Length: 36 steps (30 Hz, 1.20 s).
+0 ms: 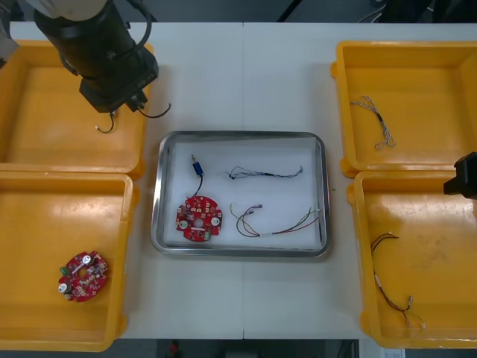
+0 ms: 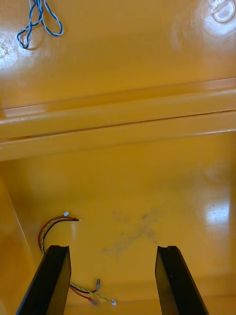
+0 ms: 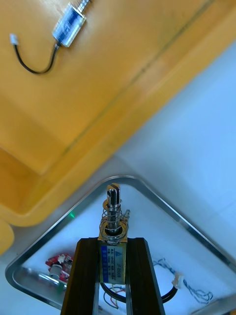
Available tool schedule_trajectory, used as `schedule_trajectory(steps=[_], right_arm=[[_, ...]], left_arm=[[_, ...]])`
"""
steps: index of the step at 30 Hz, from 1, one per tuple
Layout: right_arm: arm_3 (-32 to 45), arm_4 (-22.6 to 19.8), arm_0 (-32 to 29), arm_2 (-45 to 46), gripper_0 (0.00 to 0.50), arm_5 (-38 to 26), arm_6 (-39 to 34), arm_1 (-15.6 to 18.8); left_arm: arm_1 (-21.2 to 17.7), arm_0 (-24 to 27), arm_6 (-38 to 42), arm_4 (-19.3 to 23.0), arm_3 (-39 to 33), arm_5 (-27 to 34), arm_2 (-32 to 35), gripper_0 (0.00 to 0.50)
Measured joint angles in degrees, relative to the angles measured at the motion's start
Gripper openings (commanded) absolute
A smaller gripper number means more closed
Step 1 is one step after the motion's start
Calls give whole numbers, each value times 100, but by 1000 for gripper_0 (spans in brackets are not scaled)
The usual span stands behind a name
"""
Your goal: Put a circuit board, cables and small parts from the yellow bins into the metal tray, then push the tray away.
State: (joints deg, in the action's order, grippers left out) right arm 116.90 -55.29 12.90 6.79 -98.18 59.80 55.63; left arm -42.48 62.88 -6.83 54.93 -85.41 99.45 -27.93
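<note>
1. Four yellow bins (image 1: pixel 402 74) flank the metal tray (image 1: pixel 253 153) in the front view, two to each side. The left gripper (image 1: pixel 123 103) hangs over the far left bin (image 1: pixel 37 112) near its tray-side rim, with a black cable (image 1: pixel 158 113) curling out beneath it. In the tray lie a circuit board (image 1: pixel 199 218), a small part (image 1: pixel 197 168), a blue and white cable (image 1: pixel 264 174) and a red and yellow cable (image 1: pixel 277 226). A second board (image 1: pixel 82 274) sits in the near left bin (image 1: pixel 45 224). The right gripper (image 1: pixel 463 175) is at the right edge, by the two right bins.
2. In the right wrist view, the right gripper (image 2: pixel 115 248) has its fingers wide apart and holds nothing, above the floor of the near right bin (image 2: pixel 147 187). A loose cable (image 2: pixel 51 226) lies beside one finger.
3. In the left wrist view, the left gripper (image 3: pixel 113 241) is clamped on a small metal part (image 3: pixel 112 211), whose spring and pin poke out past the fingertips, above a corner of the tray (image 3: pixel 162 202).
</note>
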Motion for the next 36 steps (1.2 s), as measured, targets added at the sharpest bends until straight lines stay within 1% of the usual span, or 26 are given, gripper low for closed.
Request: schedule_trajectory(steps=[5,8,11,13,16,21,25,29,32,36], right_arm=[[144,62,-225,1,500,295,177,2],[168,62,-293,1,500,350,178,2],[170,62,-311,1,500,351,180,3],[170,62,-313,1,500,352,195,3],[171,61,-323,1,500,353,345,3],[171,61,-339,1,500,355,353,4],[172,61,-347,1,500,356,353,4],[172,61,-349,1,500,356,353,4],[172,61,-351,1,500,356,353,4],[173,61,-353,1,500,357,353,4]], left_arm=[[500,0,37,-381,-248,90,-55,0],[778,0,250,-641,-308,82,-281,0],[1026,-1,831,-874,-309,-12,-629,0],[1188,-18,1376,-1071,-309,-115,-822,0],[1432,-127,1947,-1340,-309,-223,-926,0],[1754,-397,1861,-1741,-312,-415,-935,0],[1909,-571,1720,-2113,-312,-479,-1077,0],[1957,-755,1716,-2404,-313,-627,-1237,0],[1958,-843,1716,-2503,-313,-704,-1360,0],[1965,-875,1716,-2520,-313,-731,-1495,0]])
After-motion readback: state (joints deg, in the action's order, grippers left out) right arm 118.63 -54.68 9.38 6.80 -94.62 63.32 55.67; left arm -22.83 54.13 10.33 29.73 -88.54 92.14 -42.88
